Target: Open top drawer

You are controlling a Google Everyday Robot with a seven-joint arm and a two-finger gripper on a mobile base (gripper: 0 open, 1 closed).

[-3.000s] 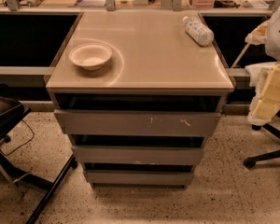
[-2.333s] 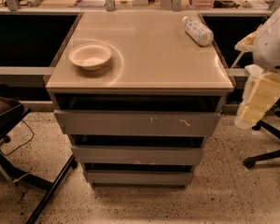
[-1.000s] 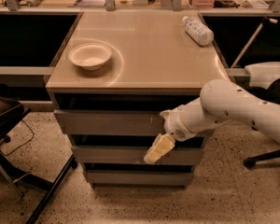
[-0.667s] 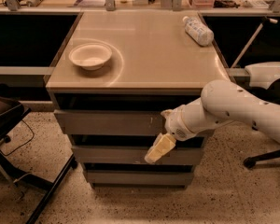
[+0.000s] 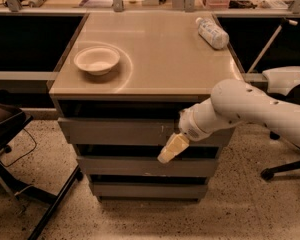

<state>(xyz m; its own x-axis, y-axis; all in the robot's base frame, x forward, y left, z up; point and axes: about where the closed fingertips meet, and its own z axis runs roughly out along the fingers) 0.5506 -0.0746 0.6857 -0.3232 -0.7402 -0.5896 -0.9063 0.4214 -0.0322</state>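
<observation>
The top drawer (image 5: 115,132) is the uppermost of three wide grey handleless fronts under the beige cabinet top (image 5: 160,59). Its flat front stands slightly forward of the dark gap above it. My white arm reaches in from the right across the drawer's right half and hides the part right of centre. My gripper (image 5: 169,151), with pale yellow fingers, hangs down and to the left, in front of the lower edge of the top drawer and the gap below it.
A white bowl (image 5: 96,60) sits on the cabinet top at the left and a plastic bottle (image 5: 212,32) lies at the back right. A black chair (image 5: 10,129) stands at the left, another chair base (image 5: 285,166) at the right. Two more grey drawers (image 5: 140,166) lie below.
The arm swung in from the right side to the front of the drawers. Over the last second it has moved a little. The drawers stand as before.
</observation>
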